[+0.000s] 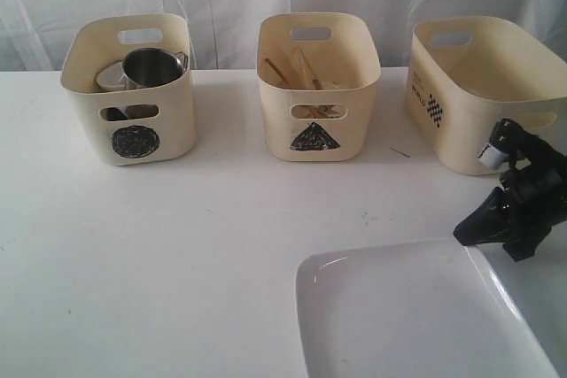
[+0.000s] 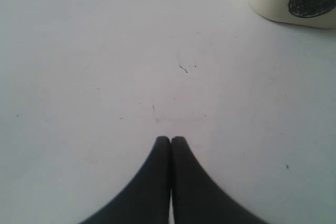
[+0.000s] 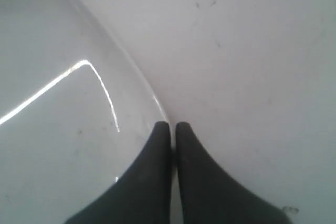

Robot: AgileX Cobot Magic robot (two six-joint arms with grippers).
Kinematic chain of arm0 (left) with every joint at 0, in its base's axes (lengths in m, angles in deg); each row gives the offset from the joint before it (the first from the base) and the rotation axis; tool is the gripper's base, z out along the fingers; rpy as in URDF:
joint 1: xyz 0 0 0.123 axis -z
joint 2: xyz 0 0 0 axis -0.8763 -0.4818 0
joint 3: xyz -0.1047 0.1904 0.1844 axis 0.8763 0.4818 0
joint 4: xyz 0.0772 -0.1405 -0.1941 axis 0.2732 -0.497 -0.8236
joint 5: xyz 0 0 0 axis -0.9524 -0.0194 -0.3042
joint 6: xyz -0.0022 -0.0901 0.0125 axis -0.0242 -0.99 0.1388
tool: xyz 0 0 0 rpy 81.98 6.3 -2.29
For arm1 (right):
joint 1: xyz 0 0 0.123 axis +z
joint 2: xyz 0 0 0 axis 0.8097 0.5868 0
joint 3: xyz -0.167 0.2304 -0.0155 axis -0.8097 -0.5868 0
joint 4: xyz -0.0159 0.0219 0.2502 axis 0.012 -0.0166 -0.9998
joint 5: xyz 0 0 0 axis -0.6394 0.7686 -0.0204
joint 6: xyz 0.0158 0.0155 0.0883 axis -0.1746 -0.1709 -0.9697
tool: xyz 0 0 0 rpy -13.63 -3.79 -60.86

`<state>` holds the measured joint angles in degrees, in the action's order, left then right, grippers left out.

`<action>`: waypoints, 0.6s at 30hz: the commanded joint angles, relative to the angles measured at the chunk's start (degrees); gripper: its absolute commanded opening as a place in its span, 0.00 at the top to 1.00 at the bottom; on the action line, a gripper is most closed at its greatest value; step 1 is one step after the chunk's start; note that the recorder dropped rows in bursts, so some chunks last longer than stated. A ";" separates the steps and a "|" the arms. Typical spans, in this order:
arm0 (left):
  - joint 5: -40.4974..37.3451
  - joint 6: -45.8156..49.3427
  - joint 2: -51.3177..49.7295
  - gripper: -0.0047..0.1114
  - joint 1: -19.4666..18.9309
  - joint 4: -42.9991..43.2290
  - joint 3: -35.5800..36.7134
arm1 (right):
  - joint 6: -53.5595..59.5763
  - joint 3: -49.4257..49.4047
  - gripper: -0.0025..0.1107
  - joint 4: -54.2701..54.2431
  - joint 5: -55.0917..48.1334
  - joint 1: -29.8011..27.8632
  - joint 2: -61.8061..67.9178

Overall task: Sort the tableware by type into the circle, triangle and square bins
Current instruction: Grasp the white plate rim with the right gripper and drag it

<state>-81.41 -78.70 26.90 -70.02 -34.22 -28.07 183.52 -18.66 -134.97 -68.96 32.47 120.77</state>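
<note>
Your right gripper is closed and empty beside the far rim of the large white plate, jaws narrowed to a slit. The table is lying open between the plate and the circle bin, triangle bin and square bin. Your left gripper is hovering closed and empty near the circle bin.

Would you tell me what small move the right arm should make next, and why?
Probably open the claw and ease it toward the large white plate's rim: the right claw looks closed and empty beside the plate's rim, and the plate sits outside every bin.
</note>
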 commanded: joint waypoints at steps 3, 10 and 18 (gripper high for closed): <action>-0.06 -0.06 0.31 0.96 0.39 -0.32 0.15 | -2.90 0.02 0.77 1.26 0.90 -0.09 0.83; -0.06 -0.06 0.31 0.96 0.39 -0.32 0.15 | -2.78 0.02 0.61 2.64 0.63 -0.09 1.20; -0.06 -0.06 0.31 0.96 0.39 -0.32 0.15 | 0.90 -0.07 0.61 3.22 -3.01 -0.09 3.53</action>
<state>-81.41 -78.70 26.90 -70.02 -34.22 -28.07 183.05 -18.55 -132.27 -70.61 32.47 123.42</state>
